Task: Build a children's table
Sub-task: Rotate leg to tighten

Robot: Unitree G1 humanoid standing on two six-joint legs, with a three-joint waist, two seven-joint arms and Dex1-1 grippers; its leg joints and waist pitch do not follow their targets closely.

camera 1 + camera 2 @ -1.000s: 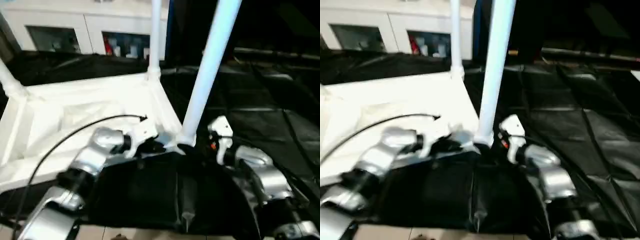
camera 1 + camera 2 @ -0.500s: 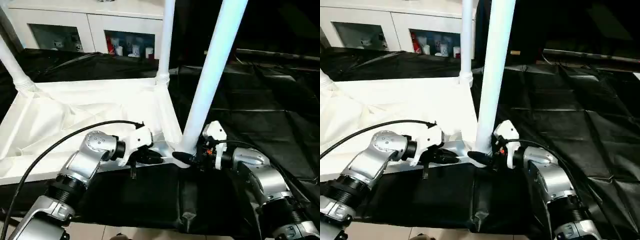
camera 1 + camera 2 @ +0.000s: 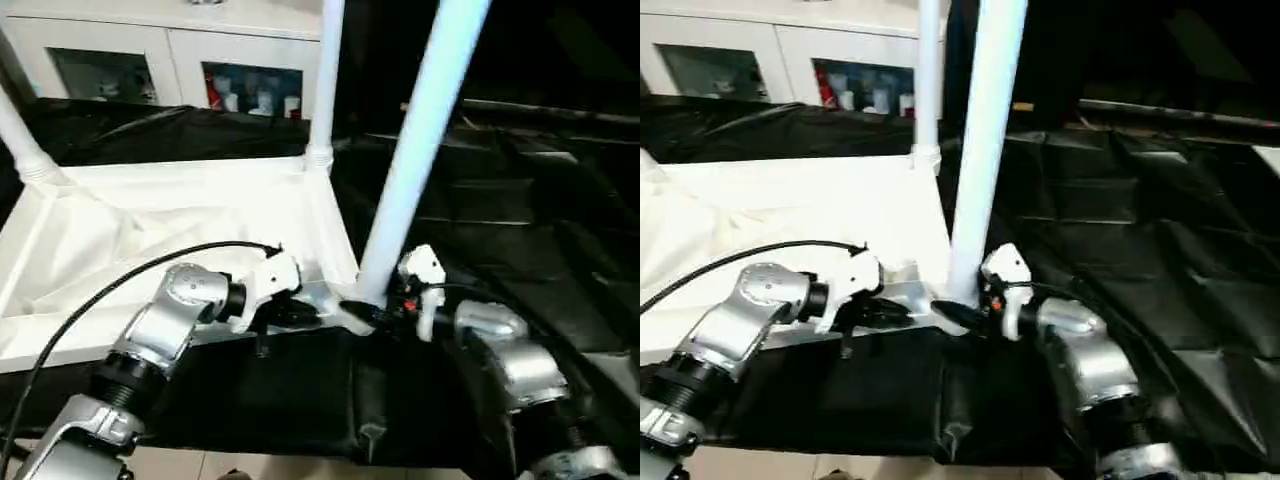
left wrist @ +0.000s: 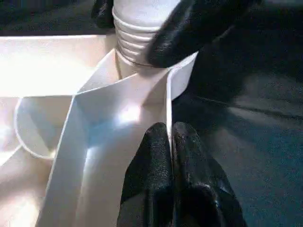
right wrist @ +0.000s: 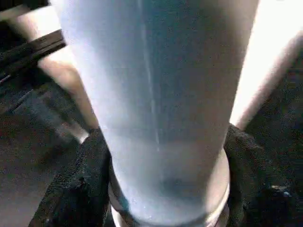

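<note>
While head views blur it, left claw (image 4: 169, 156) pinches tabletop (image 4: 128, 113).

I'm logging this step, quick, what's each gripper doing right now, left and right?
Left gripper: shut, pinching the tabletop's rim beside the corner socket.
Right gripper: fingers on both sides of the near table leg at its base, gripping it.
</note>
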